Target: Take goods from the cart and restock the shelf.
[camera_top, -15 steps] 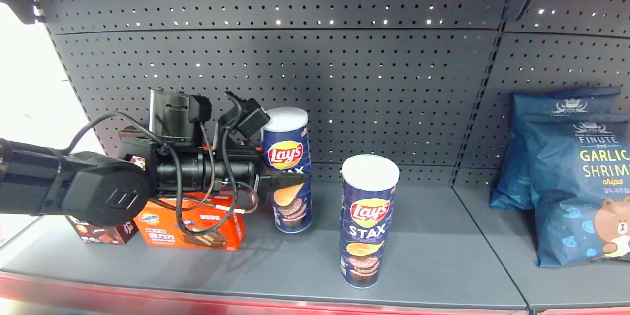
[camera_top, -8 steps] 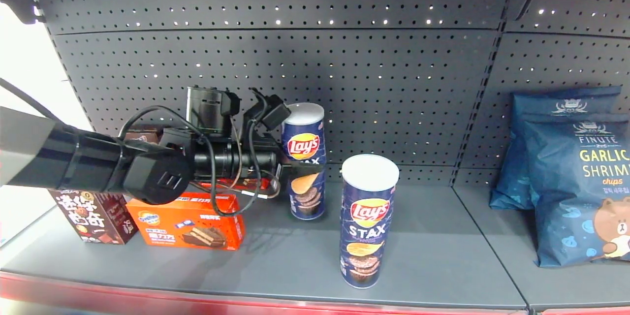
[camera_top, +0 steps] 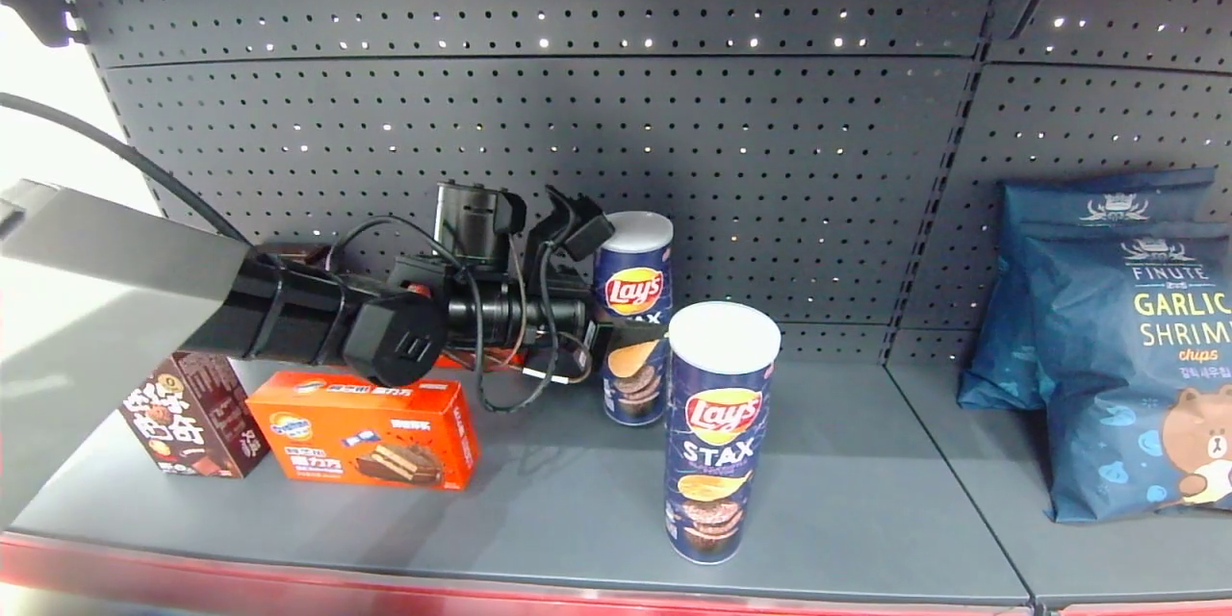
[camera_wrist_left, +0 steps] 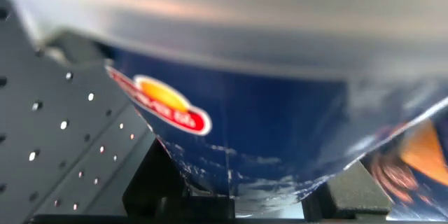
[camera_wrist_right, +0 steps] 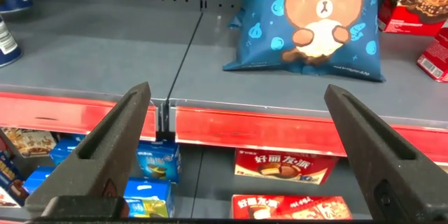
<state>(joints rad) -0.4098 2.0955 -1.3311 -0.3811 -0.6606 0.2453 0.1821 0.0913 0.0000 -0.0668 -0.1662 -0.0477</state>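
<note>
Grey shelf (camera_top: 847,481) lies under both arms. Over its red edge the right jaws gape wide and empty, facing a blue bag (camera_wrist_right: 308,21). Farther in, the left jaws clamp an upright can (camera_top: 635,294) at mid-height, one on either side. A second can (camera_top: 720,433) stands just beside them, nearer the edge.

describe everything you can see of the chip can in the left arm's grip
The chip can is a tall dark blue tube with a white lid, a red and yellow logo and chip pictures lower down; it looks like printed cardboard. It is upright near the back of the shelf, behind and left of a matching can. The left tool is shut on its middle, one dark finger crossing its front. Whether its base touches the shelf is unclear.
</note>
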